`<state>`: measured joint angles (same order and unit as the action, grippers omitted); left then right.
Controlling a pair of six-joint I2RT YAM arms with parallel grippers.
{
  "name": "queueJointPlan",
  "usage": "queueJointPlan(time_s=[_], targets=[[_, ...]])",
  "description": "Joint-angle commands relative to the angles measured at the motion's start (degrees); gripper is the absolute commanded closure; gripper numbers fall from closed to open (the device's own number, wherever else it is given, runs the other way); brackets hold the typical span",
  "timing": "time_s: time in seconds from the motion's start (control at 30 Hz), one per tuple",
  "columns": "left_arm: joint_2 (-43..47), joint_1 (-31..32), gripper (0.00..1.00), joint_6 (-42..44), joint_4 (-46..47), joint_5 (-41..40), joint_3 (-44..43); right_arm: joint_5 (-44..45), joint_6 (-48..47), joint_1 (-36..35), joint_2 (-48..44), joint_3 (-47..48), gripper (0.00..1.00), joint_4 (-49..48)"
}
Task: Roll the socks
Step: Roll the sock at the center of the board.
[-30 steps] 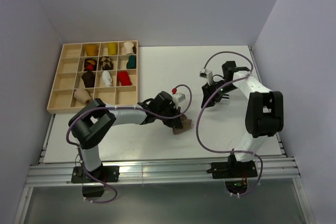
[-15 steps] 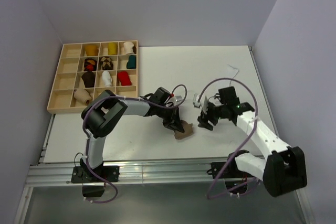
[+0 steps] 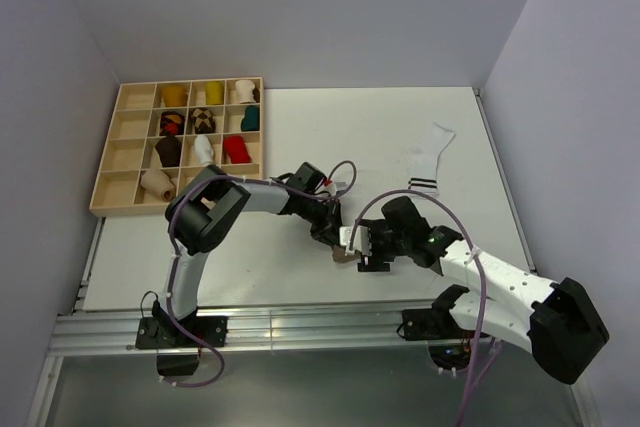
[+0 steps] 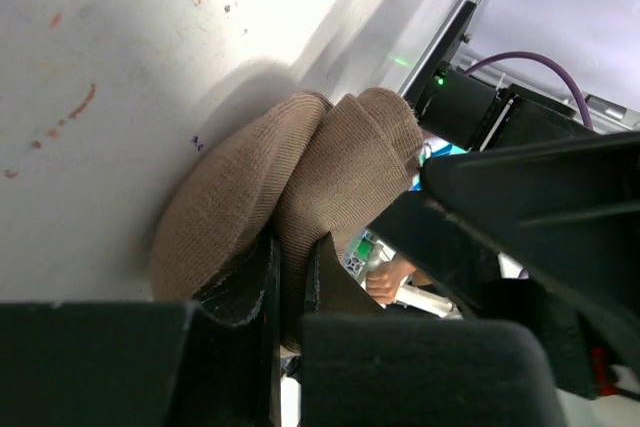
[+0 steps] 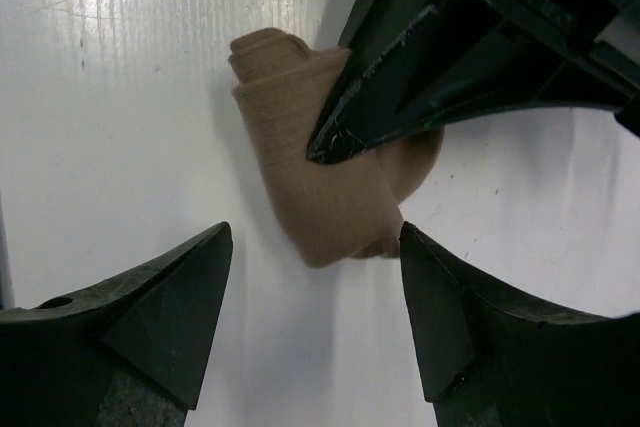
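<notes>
Clamping a fold of the brown sock point(image 5: 330, 207) with the left gripper point(image 4: 290, 267), shut tight on the knit, near the front middle of the table point(image 3: 300, 137). Straddling the same bundle with the right gripper point(image 5: 315, 237), spread wide and, by its wrist view, not touching it. Judged light, soft and springy, not slippery: likely to unroll if let go, so best pinched across the roll's full thickness, not by one loose layer. Lying as a half-rolled lump, slanting from folded end to rounded end in the right wrist view; hard to read from above. Resting flat, well apart toward the far right: the cream sock point(image 3: 428, 157), lengthwise away from the arms, striped cuff nearest.
</notes>
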<state>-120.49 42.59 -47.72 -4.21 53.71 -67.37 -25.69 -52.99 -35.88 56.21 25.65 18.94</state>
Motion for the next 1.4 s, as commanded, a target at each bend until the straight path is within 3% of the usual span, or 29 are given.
queueJointPlan(time_s=[0.0, 0.13, 0.23, 0.3, 0.33, 0.37, 0.5, 0.67, 0.9, 1.1, 1.37], targets=[[-1.68, -0.58, 1.0, 1.93, -2.03, -0.98, -1.0, 5.29, 0.08, -3.92, 0.66, -1.39, 0.25, -7.42], [-1.86, -1.02, 1.0, 3.07, -2.64, -0.54, -1.0, 8.63, 0.35, -6.92, 5.3, -1.13, 0.26, -9.27], [-1.68, -1.28, 1.0, 3.51, -2.38, -0.01, -0.83, 9.34, 0.52, -7.54, 8.99, 0.01, 0.33, -9.8], [-1.24, -1.45, 0.98, 4.04, -2.12, 0.07, -0.74, 10.22, 1.22, -7.63, 10.85, 1.33, 0.47, -10.15], [-0.89, -1.37, 0.96, 4.04, -1.6, 0.08, -0.65, 10.31, 1.4, -7.63, 12.68, 1.77, 0.6, -10.15], [-0.19, -1.45, 0.93, 4.04, -1.42, -0.36, -0.31, 10.75, 1.66, -7.63, 13.57, 2.64, 0.66, -9.8], [2.97, -1.72, 0.69, 4.74, -0.54, -2.81, 0.49, 11.02, 1.58, -7.63, 15.51, 3.79, 0.81, -8.48], [9.63, -2.51, 0.62, 4.83, 2.01, -9.84, 2.6, 10.49, 1.14, -7.63, 17.8, 7.12, 0.83, -0.86], [21.77, -2.95, 0.53, 3.44, 6.74, -26.27, 7.95, 10.23, 0.87, -6.93, 17.8, 9.86, 0.84, 7.51], [32.93, -5.32, 0.51, -3.51, 12.29, -38.58, 19.9, 7.94, 0.43, -5.7, 19.9, 13.81, 0.84, 14.71], [54.44, -5.5, 0.47, -3.52, 14.67, -53.18, 33.0, 3.81, -0.88, -2.89, 32.99, 26.19, 0.84, 28.33]])
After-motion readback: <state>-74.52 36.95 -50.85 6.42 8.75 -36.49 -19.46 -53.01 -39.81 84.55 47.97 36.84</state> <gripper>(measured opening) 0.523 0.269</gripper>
